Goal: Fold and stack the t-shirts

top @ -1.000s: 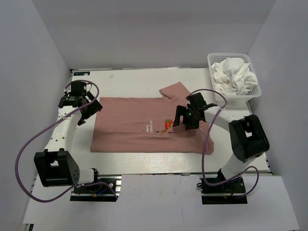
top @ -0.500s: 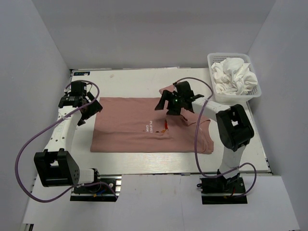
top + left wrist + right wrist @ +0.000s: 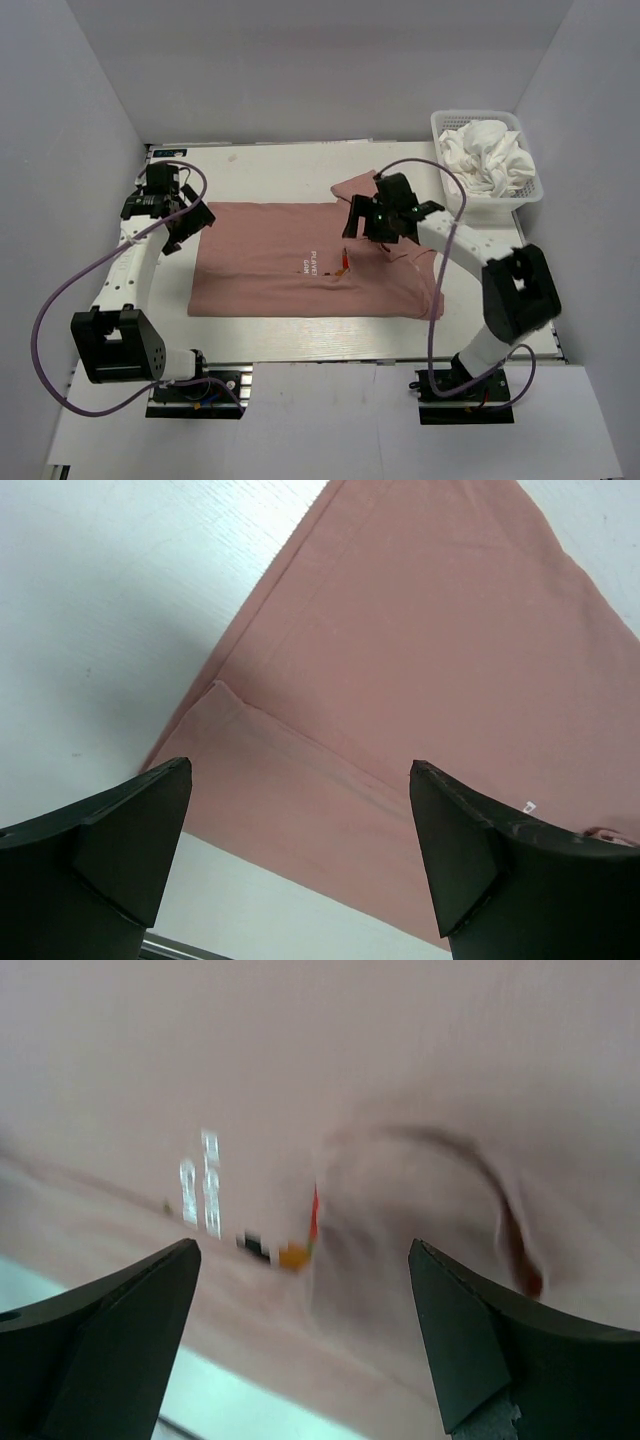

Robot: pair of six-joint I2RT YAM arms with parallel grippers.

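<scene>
A dusty pink cloth t-shirt (image 3: 270,265) is pictured spread on the white counter (image 3: 280,165), judged only partly folded, the left fingers (image 3: 120,840) and right fingers (image 3: 110,1330) held wide apart and empty over it, while crumpled white t-shirts (image 3: 485,160) are left unfolded in a white plastic mesh basket (image 3: 498,204).

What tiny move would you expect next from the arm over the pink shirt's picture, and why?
Probably the right gripper drops straight down and pinches. Its jaws stand open above the pink shirt, with a raised wrinkle beside the small picture lying between them.
</scene>
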